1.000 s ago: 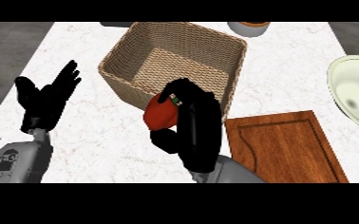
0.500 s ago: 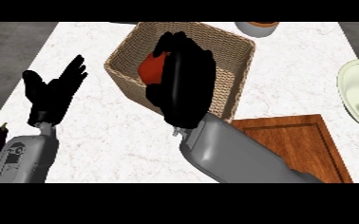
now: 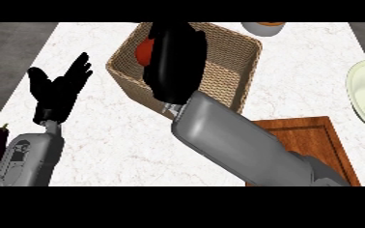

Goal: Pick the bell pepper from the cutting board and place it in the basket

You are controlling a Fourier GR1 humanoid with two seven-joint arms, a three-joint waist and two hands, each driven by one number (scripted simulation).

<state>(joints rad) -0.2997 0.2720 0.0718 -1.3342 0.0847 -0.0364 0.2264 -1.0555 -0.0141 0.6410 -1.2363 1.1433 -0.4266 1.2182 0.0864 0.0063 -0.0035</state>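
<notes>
The red bell pepper (image 3: 145, 52) sits over the basket (image 3: 235, 58), the right hand (image 3: 175, 60) curled around it (mostly hiding it). Left of the basket, the left hand (image 3: 61, 89) rests open above the desk (image 3: 299, 77). The cutting board (image 3: 314, 140) lies below the basket.

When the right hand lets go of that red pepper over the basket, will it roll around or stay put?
The bell pepper looks rounded and smooth, so it would probably roll a little. The basket has tall woven walls, which should likely contain it. The right hand holds it above the basket's inside, so a release probably lands inside.
</notes>
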